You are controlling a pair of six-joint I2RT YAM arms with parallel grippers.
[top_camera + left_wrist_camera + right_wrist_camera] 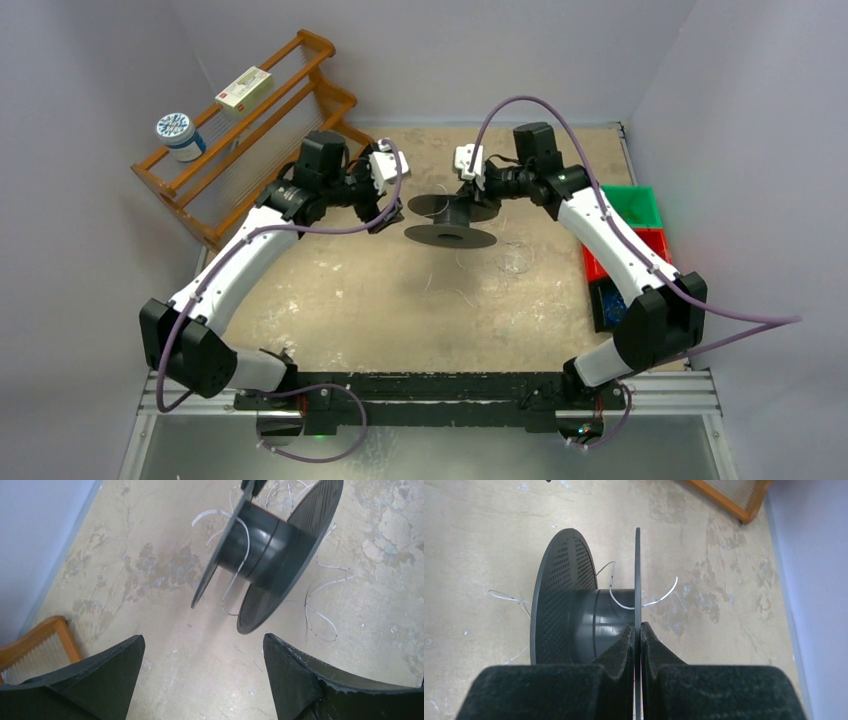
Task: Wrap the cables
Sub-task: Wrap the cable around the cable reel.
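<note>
A black spool [450,222] with two flat perforated flanges is held above the table centre. My right gripper [637,626] is shut on one flange's thin edge [637,570]. The thin whitish cable [235,575] runs in a loose turn round the spool's hub [260,550]; more of it lies in loops on the table [320,605] and in the top view [512,262]. It also shows in the right wrist view [624,604]. My left gripper [204,645] is open and empty, just left of the spool and apart from it; in the top view it [385,215] is beside the flange.
A wooden rack [250,130] with a round tin [178,132] and a small box [244,88] stands at the back left. Green [632,205], red and black bins sit at the right edge. Grey walls enclose the table.
</note>
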